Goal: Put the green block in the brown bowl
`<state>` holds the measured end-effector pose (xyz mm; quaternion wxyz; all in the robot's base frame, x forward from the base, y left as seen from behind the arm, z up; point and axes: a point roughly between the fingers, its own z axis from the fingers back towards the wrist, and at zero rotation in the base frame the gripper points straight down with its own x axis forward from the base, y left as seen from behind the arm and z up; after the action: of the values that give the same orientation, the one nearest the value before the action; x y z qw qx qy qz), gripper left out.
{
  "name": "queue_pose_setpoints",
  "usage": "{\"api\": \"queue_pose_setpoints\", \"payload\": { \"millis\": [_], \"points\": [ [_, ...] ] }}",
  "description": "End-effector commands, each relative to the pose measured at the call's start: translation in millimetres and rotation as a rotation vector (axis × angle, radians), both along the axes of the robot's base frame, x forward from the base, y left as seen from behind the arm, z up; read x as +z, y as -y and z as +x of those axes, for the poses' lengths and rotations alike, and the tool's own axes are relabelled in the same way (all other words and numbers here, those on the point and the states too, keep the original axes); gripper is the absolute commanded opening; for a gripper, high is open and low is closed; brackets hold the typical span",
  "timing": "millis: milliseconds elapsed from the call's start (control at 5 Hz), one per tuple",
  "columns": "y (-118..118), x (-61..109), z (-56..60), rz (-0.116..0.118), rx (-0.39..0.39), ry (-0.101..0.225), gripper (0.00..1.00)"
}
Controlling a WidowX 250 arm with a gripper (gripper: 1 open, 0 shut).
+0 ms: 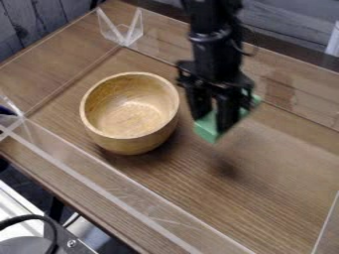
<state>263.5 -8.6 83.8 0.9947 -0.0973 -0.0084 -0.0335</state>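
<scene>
The green block (208, 127) hangs above the wooden table, held between the black fingers of my gripper (213, 119), which points almost straight down. Its lower end sticks out below the fingertips. The block is off the table, with its shadow on the wood below and to the right. The brown bowl (130, 112) sits to the left of the gripper, round, light wood, with nothing inside. The block is just right of the bowl's right rim and higher than it.
A wooden table (252, 198) carries the scene, bordered by clear plastic walls (79, 174) along the front and left. A clear bracket (127, 28) stands at the far corner. Black cable shows at the bottom left (27, 233).
</scene>
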Motion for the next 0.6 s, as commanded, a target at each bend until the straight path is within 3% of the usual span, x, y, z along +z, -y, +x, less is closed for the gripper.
{"api": "queue_pose_setpoints", "payload": {
  "millis": [0,400],
  "points": [
    [-33,20.5,12.5,0.018,0.111,0.034,0.0],
    [-98,43.4,22.4,0.003,0.189,0.087,0.0]
  ]
}}
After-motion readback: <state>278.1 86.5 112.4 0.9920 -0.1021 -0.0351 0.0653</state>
